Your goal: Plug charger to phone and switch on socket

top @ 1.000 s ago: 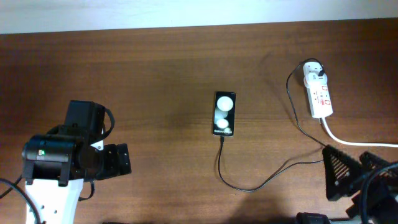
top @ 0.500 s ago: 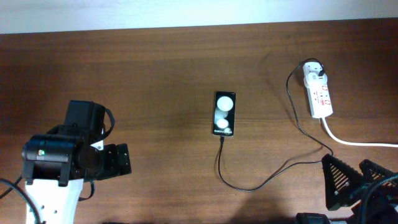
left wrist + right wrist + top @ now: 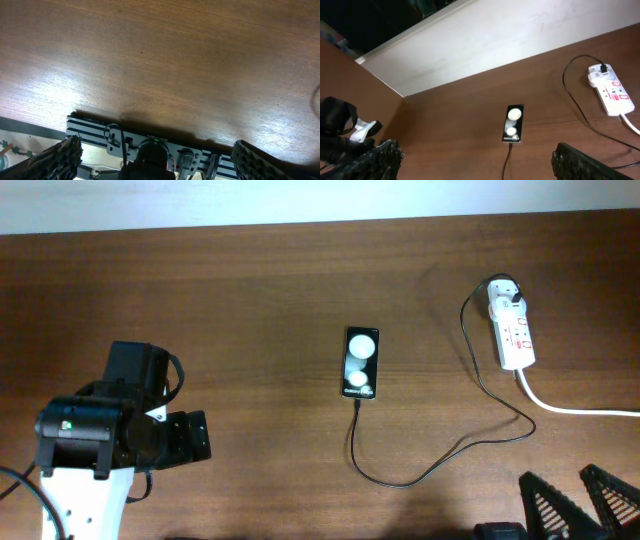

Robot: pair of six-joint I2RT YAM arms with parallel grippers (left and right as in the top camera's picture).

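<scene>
The charger [image 3: 503, 300] looks already plugged into the near end of the phone [image 3: 360, 363] at mid-worktop [image 3: 250, 300], with its adapter in the socket [image 3: 514, 335] at far right. Pressing the red switch seems next. One of each. The left gripper [image 3: 155, 146] and right gripper [image 3: 562, 478] both gape wide, empty.

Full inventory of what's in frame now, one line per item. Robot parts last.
phone: 1, black with two white round patches, table centre.
charger: 1, thin black cable with white plug, loops from the phone's near edge to the socket's far end.
socket: 1, white strip with red markings, right side of table.
socket lead: 1, thick white, runs off the right edge.
table: 1, brown wood.
left gripper: 1, black, open, over bare table at left.
right gripper: 1, black, open, bottom right corner.
</scene>
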